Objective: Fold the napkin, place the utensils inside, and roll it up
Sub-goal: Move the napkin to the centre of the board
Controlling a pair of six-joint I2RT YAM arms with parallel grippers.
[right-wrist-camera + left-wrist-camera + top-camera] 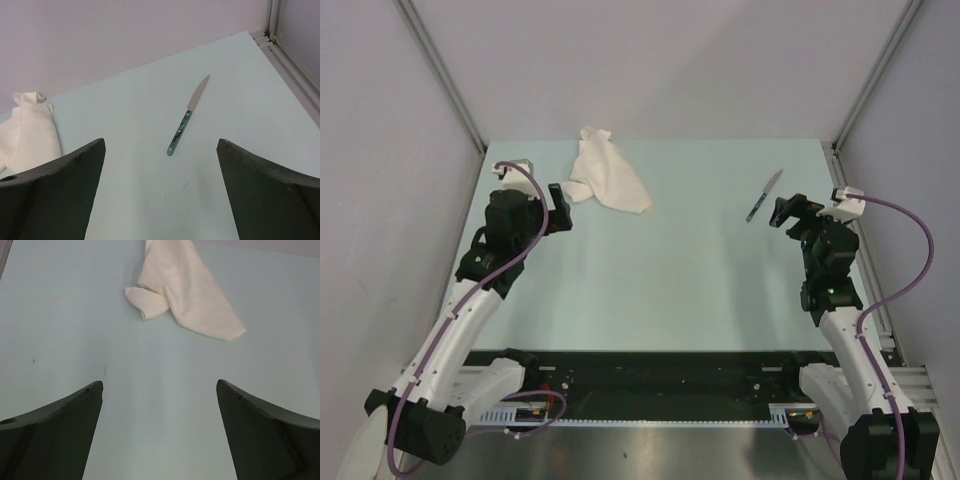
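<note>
A pale green table stretches out in front of me, its surface flat and plain. On the far left of it, a cream napkin lies crumpled in a loose heap, with one corner trailing toward the middle. Well apart from it, on my far right, a knife lies flat on the tabletop. Its silver blade points away from me, and its bluish handle is nearer.

My top view hangs high at 6 o'clock, looking down over the whole counter toward 12; the left wrist view rides raised behind the left tool, close on the napkin at 12; the right wrist view rides behind the right tool, facing the knife at 12, the same napkin at 9; all three views share that napkin.
</note>
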